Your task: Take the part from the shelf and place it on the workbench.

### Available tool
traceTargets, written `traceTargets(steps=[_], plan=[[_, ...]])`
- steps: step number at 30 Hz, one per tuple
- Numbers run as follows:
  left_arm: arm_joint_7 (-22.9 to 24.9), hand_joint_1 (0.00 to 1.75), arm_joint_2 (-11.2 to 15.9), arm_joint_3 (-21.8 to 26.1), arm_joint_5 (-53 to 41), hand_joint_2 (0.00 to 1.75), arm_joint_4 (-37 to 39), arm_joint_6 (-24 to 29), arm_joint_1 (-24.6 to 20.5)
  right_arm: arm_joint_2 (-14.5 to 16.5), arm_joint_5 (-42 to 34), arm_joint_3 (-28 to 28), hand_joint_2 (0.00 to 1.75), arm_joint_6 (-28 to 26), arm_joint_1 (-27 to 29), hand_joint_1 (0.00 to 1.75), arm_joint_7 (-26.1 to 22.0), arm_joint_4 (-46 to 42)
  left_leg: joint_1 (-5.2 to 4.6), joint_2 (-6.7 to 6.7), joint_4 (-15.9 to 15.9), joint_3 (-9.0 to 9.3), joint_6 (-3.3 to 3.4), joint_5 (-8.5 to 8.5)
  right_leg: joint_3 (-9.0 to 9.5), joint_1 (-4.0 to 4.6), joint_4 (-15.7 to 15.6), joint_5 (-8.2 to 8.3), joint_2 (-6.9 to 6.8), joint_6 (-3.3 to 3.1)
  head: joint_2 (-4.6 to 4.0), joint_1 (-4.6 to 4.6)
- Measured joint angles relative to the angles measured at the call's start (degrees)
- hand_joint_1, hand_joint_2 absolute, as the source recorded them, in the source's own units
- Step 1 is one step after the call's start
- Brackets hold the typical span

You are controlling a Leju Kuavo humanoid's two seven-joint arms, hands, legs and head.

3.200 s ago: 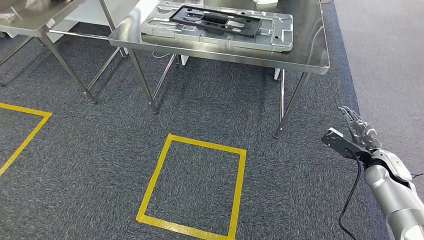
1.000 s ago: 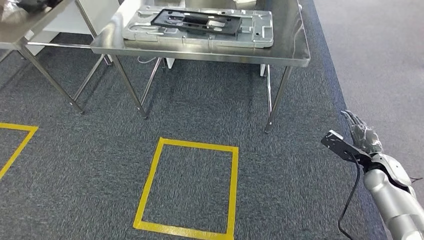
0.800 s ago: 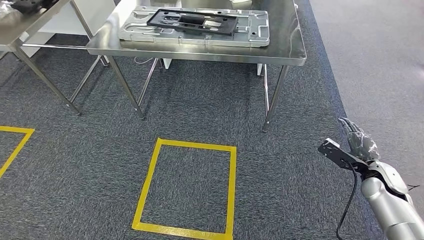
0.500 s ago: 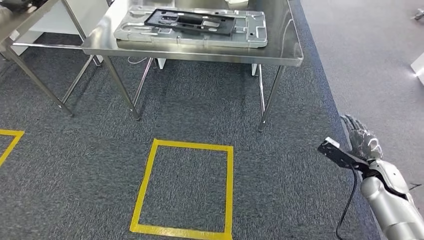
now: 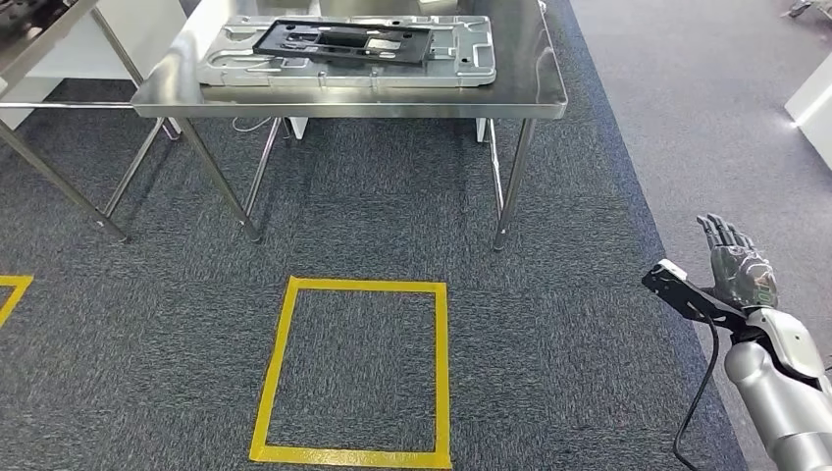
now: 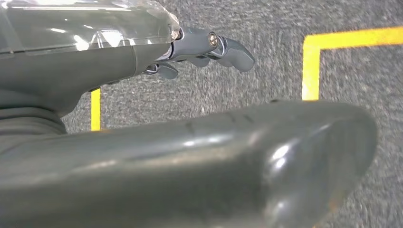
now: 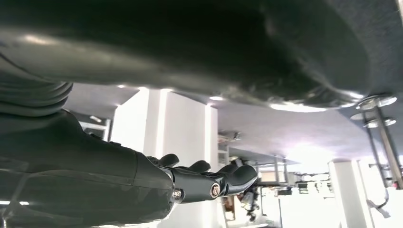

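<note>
A black flat part (image 5: pixel 341 40) lies on a grey metal tray (image 5: pixel 471 61) on the steel workbench (image 5: pixel 538 93), above grey carpet (image 5: pixel 549 324) marked by a yellow tape square (image 5: pixel 442 373). The right hand (image 5: pixel 741 272) hangs well apart, fingers spread, holding nothing. The left hand (image 6: pixel 142 52) hangs over carpet, fingers apart, holding nothing.

steel table (image 5: pixel 549 98) ahead, grey tray (image 5: pixel 471 69) covering its top — open carpet (image 5: pixel 579 294) before it
</note>
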Motion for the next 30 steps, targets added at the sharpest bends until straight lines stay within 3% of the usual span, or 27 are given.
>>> traceTargets(steps=[3, 4, 5, 6, 8, 10, 13, 15, 18, 19, 20, 21, 23, 25, 27, 30], plan=[[0.0, 0.0, -0.04, -0.27, -0.12, 0.0, 0.0, -0.13, 0.07, -0.2, 1.54, -0.84, 0.0, -0.06, 1.94, 0.0, 1.08, -2.22, 0.41, -0.61, 10.64, -4.62, -0.76, -5.14, -0.03, 0.04, -0.01, 0.0, 0.51, -0.41, 0.0, -0.01], [0.01, 0.0, -0.04, -0.35, -0.11, 0.0, 0.0, -0.14, 0.11, -0.27, 1.99, -1.18, 0.0, -0.04, 2.8, 0.0, 1.31, -3.0, 0.46, -0.63, 12.78, -5.61, -0.81, -5.56, -0.02, 0.08, 0.0, -0.02, 0.72, -0.43, 0.0, -0.01], [0.01, 0.0, -0.04, -0.42, -0.1, 0.0, 0.0, -0.14, 0.16, -0.35, 2.41, -1.52, 0.0, -0.04, 3.64, 0.0, 1.47, -3.78, 0.48, -0.65, 12.77, -5.64, -0.73, -4.87, 0.0, 0.11, 0.01, -0.02, 0.96, -0.43, 0.0, -0.01], [0.02, 0.0, -0.04, -0.46, -0.05, 0.0, 0.0, -0.14, 0.2, -0.43, 2.81, -1.84, 0.0, -0.08, 4.38, 0.0, 1.59, -4.54, 0.46, -0.75, 10.48, -4.62, -0.5, -3.19, 0.04, 0.14, 0.01, -0.02, 1.25, -0.42, 0.0, -0.01], [0.08, 0.0, 0.08, -0.52, 0.05, 0.0, 0.01, -0.13, 0.2, -0.6, 3.74, -2.32, 0.0, -0.36, 5.54, 0.0, 1.77, -6.07, 0.32, -1.76, 2.47, -0.89, 0.44, 0.7, 0.11, 0.17, -0.01, -0.02, 1.81, -0.34, 0.0, -0.01], [0.2, 0.0, 0.22, -0.53, 0.14, 0.0, 0.01, -0.08, 0.17, -0.73, 4.62, -2.52, 0.0, -0.74, 6.32, 0.0, 1.9, -7.14, 0.06, -2.84, -2.7, 1.47, 1.23, 2.21, -0.08, 0.03, -0.06, 0.13, 2.36, 0.1, 0.0, -0.01], [0.39, 0.0, 0.26, -0.53, 0.24, 0.0, 0.0, 0.07, 0.1, -1.15, 5.83, -2.68, 0.0, -1.32, 7.5, 0.0, 1.96, -8.3, -0.13, -2.55, -4.26, 2.03, 1.72, 2.52, -0.19, -0.36, -0.49, 0.48, 2.92, 1.3, 0.0, 0.0], [0.42, 0.0, 0.22, -0.53, 0.24, 0.0, 0.0, 0.14, 0.1, -1.73, 6.53, -2.96, 0.0, -2.06, 7.71, 0.0, 1.98, -8.85, 0.13, -1.98, -5.71, 2.64, 2.27, 3.34, -0.91, -0.3, 1.12, -0.81, 2.27, 1.75, 0.0, 0.0], [0.42, 0.0, 0.19, -0.53, 0.22, 0.0, 0.0, 0.21, 0.24, -2.63, 7.15, -3.2, 0.0, -2.82, 8.33, 0.0, 2.38, -9.45, 0.23, -1.25, -6.31, 2.84, 2.69, 3.69, -5.51, -0.32, 10.9, -5.83, 1.05, 2.15, 0.0, 0.01], [0.42, 0.0, 0.19, -0.53, 0.2, 0.0, 0.0, 0.23, 0.32, -2.92, 7.35, -3.27, 0.0, -2.94, 8.9, 0.0, 2.64, -9.73, 0.23, -1.04, -6.22, 2.81, 2.69, 3.63, -6.74, -0.42, 13.54, -6.61, 0.93, 2.37, 0.0, 0.02], [0.42, 0.0, 0.19, -0.53, 0.13, 0.0, 0.0, 0.2, 0.38, -3.23, 7.55, -3.4, 0.0, -3.1, 9.56, 0.0, 2.92, -10.12, 0.25, -0.85, -6.06, 2.78, 2.63, 3.52, -7.03, -0.53, 14.21, -6.31, 0.8, 2.58, 0.0, 0.01], [0.39, 0.0, 0.19, -0.54, -0.01, 0.0, 0.0, 0.06, 0.42, -3.66, 7.81, -3.62, 0.0, -3.38, 10.26, 0.0, 3.32, -10.73, 0.28, -0.69, -5.78, 2.75, 2.52, 3.35, -6.15, -0.64, 12.63, -5.01, 0.6, 2.76, 0.0, 0.01], [0.35, 0.0, 0.2, -0.62, -0.35, 0.0, 0.0, -0.41, 0.44, -4.94, 8.48, -4.52, 0.0, -4.2, 11.85, 0.0, 4.31, -12.66, 0.33, -0.46, -4.84, 2.64, 2.07, 2.7, -2.24, -0.81, 5.5, -1.78, -0.36, 2.92, 0.0, 0.01], [0.31, 0.0, 0.36, -0.75, -0.63, 0.0, 0.0, -0.86, 0.43, -6.28, 9.53, -5.94, 0.0, -4.94, 13.66, 0.0, 5.4, -15.05, 0.13, -0.34, -3.71, 2.42, 1.42, 1.93, 0.29, -0.61, 0.72, -0.5, -0.93, 2.4, 0.0, 0.0], [0.25, 0.0, 0.54, -0.85, -0.84, 0.0, 0.0, -1.12, 0.44, -7.21, 10.7, -7.2, 0.0, -5.32, 15.36, 0.0, 6.2, -16.98, -0.07, -0.2, -3.26, 2.31, 0.95, 1.54, 0.39, -0.34, 0.33, -0.64, -0.65, 1.7, 0.0, -0.01], [0.21, 0.0, 0.58, -0.89, -0.92, 0.0, 0.0, -1.21, 0.45, -7.6, 11.3, -7.72, 0.0, -5.46, 16.17, 0.0, 6.52, -17.81, -0.09, -0.11, -3.35, 2.33, 0.82, 1.5, 0.34, -0.32, 0.46, -0.7, -0.52, 1.49, 0.0, 0.01]])
